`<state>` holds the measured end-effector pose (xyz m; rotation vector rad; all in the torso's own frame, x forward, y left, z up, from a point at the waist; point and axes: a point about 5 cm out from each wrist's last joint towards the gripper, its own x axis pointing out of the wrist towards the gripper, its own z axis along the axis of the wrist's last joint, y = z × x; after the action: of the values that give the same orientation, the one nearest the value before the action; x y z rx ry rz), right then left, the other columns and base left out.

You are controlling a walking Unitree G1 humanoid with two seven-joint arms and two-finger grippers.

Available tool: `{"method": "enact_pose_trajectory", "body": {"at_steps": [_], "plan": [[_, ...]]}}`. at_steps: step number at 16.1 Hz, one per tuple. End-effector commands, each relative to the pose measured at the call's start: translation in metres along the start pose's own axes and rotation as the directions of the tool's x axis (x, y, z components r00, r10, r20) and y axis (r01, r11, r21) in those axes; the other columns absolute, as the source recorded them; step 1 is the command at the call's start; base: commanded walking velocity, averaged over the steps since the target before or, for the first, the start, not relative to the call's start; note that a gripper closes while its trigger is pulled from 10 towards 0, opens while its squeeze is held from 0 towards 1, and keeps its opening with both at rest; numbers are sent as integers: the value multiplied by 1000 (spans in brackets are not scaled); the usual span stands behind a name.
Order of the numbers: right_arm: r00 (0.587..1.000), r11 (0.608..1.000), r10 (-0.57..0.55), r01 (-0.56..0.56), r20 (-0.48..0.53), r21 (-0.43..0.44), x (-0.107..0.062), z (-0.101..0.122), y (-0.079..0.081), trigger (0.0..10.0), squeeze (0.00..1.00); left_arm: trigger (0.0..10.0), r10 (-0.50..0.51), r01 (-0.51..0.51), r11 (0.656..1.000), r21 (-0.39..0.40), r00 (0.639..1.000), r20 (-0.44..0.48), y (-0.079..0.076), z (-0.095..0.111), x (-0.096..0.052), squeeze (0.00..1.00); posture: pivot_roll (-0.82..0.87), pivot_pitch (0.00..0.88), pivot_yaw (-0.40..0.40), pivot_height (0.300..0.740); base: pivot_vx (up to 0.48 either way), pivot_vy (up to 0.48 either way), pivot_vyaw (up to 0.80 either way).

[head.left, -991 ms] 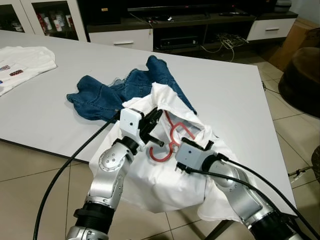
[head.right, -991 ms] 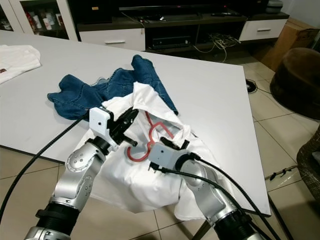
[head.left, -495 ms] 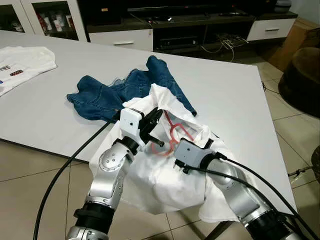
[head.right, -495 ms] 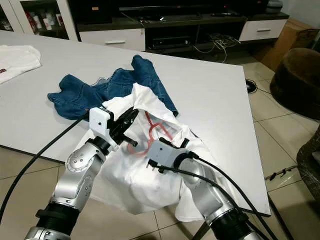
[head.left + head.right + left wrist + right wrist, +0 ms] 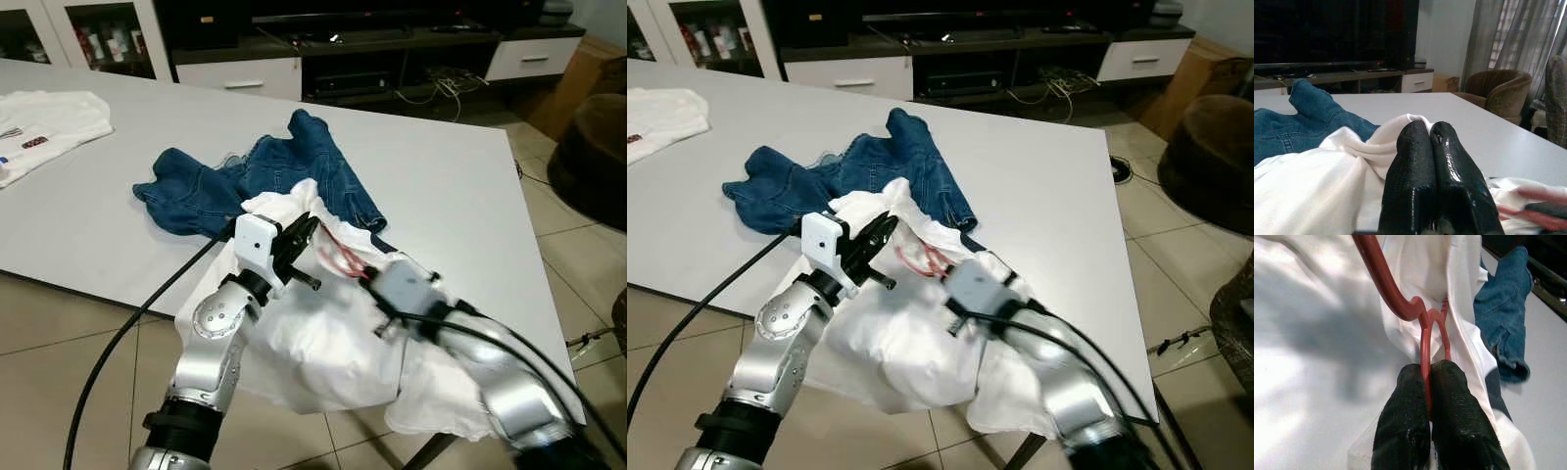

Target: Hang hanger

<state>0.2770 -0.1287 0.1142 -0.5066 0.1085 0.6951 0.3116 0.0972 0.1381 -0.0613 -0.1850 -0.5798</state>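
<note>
1. The red hanger is clamped between the closed fingers of the right gripper, partly inside the white shirt.
2. The shirt's edge is pinched by the closed left gripper.
3. Hanging is judged not yet done; the shirt lies on the table.

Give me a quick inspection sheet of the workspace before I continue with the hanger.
Surface: white table, mostly bare.
Job's things: red hanger part inside white garment at the near edge.
Clutter: blue jeans bunched behind it; another white garment far left.
Grippers: left gripper shut on the white garment; right gripper shut on the red hanger.
Cables: black cables along both arms.
Surroundings: TV cabinet, brown armchair, tiled floor.
</note>
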Motion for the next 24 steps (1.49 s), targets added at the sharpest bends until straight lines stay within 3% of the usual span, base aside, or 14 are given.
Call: {"method": "enact_pose_trajectory", "body": {"at_steps": [1, 3, 4, 5, 7, 9, 11, 13, 15, 18, 20, 22, 23, 24], "plan": [[1000, 998, -4, 5, -12, 57, -9, -7, -5, 0, 0, 0, -12, 12, 1000, 15, 1000, 9, -2, 4, 0, 0, 11, 58, 14, 740, 0, 0, 0], [1000, 996, -18, 19, -4, 89, -15, -8, -11, 0, 0, 0, -14, 13, 1000, 15, 1000, 8, -2, 4, 1, 0, 11, 58, 14, 740, 0, 0, 0], [1000, 996, -15, 14, 4, 87, -17, -7, -12, 6157, 0, 0, -15, 15, 1000, 14, 1000, 8, -2, 4, 1, 0, 6, 59, 17, 740, 0, 0, 0], [1000, 996, -14, 14, 6, 88, -17, -7, -11, 10000, 0, 0, -17, 17, 1000, 14, 1000, 8, -2, 4, 1, 0, 6, 59, 17, 740, 0, 0, 0], [999, 993, 18, -22, 37, 113, -15, -2, -3, 10000, 0, 0, -20, 20, 1000, 14, 1000, 8, -3, 4, 2, 0, 7, 59, 17, 740, 0, 0, 0], [994, 973, 5, -30, 109, 228, -16, 6, -4, 5961, 0, 0, -20, 20, 1000, 14, 1000, 8, -4, 4, 2, 0, 10, 60, 16, 740, 0, 0, 0], [987, 953, -48, -2, 156, 304, -16, 13, -11, 9882, 0, 0, -19, 19, 1000, 12, 1000, 6, -4, 3, 1, 0, 12, 60, 15, 740, 0, 0, 0], [973, 924, -137, 59, 183, 378, -14, 18, -22, 9490, 0, 0, -20, 20, 1000, 9, 1000, 4, -5, 3, 1, 0, 13, 59, 14, 740, 0, 0, 0], [961, 891, -187, 79, 203, 448, -14, 21, -30, 8118, 0, 0, -23, 23, 1000, 7, 1000, 4, -7, 3, 3, 0, 13, 56, 14, 740, 0, 0, 0], [962, 905, -136, 23, 239, 425, -25, 21, -30, 8510, 0, 0, -18, 18, 1000, 11, 1000, 0, -5, 2, 3, 0, 12, 53, 14, 740, 0, 0, 0], [968, 915, -96, -7, 234, 404, -39, 15, -35, 7373, 0, 0, -6, 6, 1000, 19, 1000, -6, -1, 2, 1, 0, 10, 52, 15, 740, 0, 0, 0], [970, 936, 17, -101, 242, 337, -47, 15, -28, 7922, 0, 0, -2, 2, 1000, 23, 1000, -7, 0, 2, 1, 0, 10, 51, 15, 740, 0, 0, 0], [965, 936, 64, -147, 253, 321, -50, 16, -23, 9765, 0, 235, -1, 1, 1000, 24, 1000, -6, 0, 3, 2, 0, 8, 51, 16, 740, 0, 0, 0], [951, 924, 133, -221, 281, 311, -56, 19, -17, 10000, 0, 392, 1, -1, 1000, 27, 1000, -7, 1, 3, 2, 0, 8, 49, 16, 740, 0, 0, 0]]}}
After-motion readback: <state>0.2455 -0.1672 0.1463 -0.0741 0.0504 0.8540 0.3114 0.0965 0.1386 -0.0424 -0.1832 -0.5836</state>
